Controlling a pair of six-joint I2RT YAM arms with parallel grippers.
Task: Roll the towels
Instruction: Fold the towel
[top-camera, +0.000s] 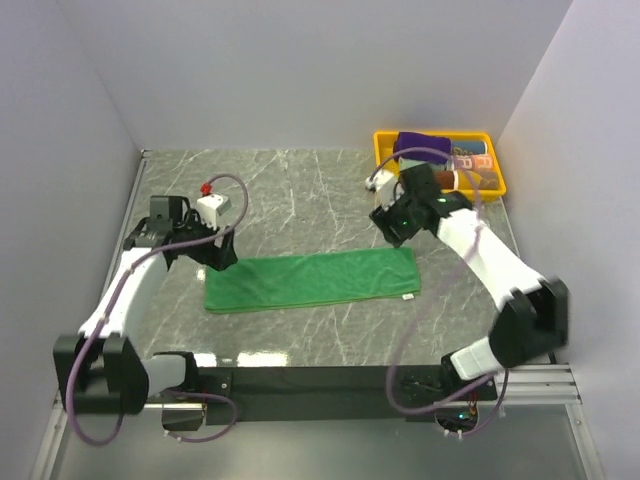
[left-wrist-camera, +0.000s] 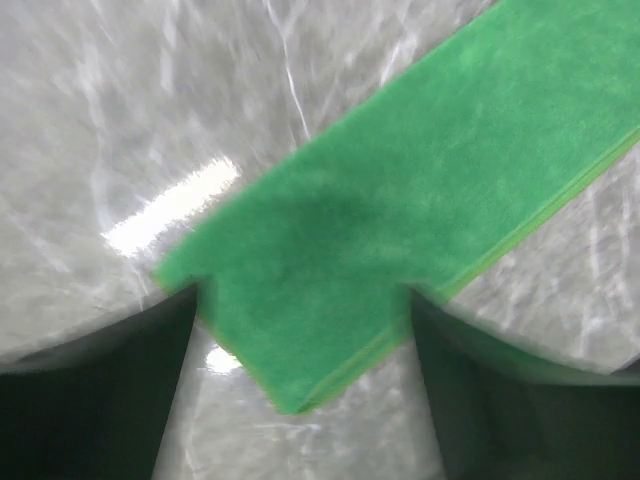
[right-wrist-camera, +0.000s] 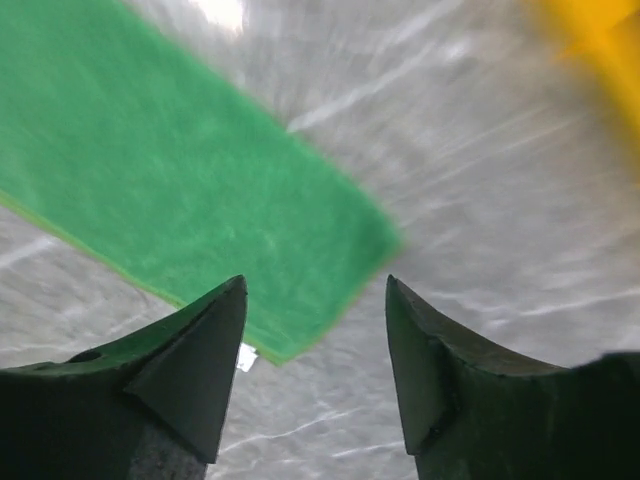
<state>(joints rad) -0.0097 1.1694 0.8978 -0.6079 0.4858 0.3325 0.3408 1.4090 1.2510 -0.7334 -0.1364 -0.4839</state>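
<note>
Green towel (top-camera: 312, 280), laid flat on the counter (top-camera: 300, 190) between the two arms as a long narrow strip. Its long axis is set left to right, roughly parallel to the near edge, with one short end pointing at each arm. A small white tag (top-camera: 408, 296) is seen at the near corner of the right-hand end. A doubled edge is shown in the left wrist view, so the strip is judged to be folded in layers. The cloth is judged light, limp and not fragile, with a napped surface that should grip rather than slide; no shape would be kept if it were lifted by one point. Hold is best taken at a short end, near both corners, so that the roll is turned along the long axis. The left tool (left-wrist-camera: 302, 295) is released, its fingers spread astride the left short end. The right tool (right-wrist-camera: 315, 285) is likewise released and empty, poised by the right-hand end. Contact with the cloth is made by neither tool. The purple towel (top-camera: 420, 145) is lodged in the yellow tray (top-camera: 495, 188) at the far right.
</note>
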